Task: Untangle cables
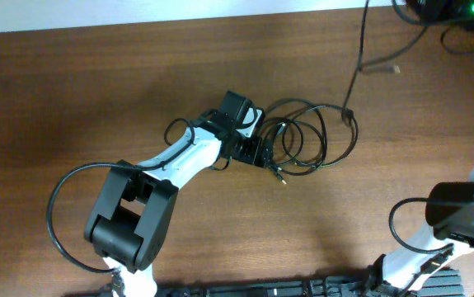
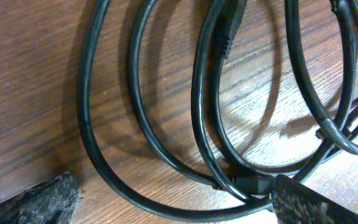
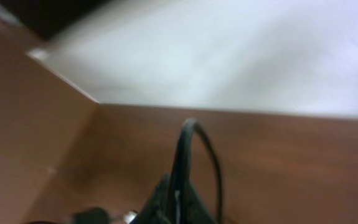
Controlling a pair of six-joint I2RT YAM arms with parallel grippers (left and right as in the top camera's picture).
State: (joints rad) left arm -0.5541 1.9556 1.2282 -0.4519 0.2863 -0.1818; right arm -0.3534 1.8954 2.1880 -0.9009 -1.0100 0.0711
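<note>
The cables lie as a bundle of thin black overlapping loops at the middle of the wooden table, with a small silvery-tipped plug at the lower left of the bundle. My left gripper sits at the bundle's left edge. In the left wrist view its fingers are wide apart, with several cable loops lying on the wood between and beyond them. My right gripper shows blurred as a dark closed wedge, far from the bundle high up at the table's far right corner.
A thin black wire runs from the bundle's right side up to the table's far edge, with a small plug end beside it. My right arm stands at the front right. Thick arm wires loop at the front left.
</note>
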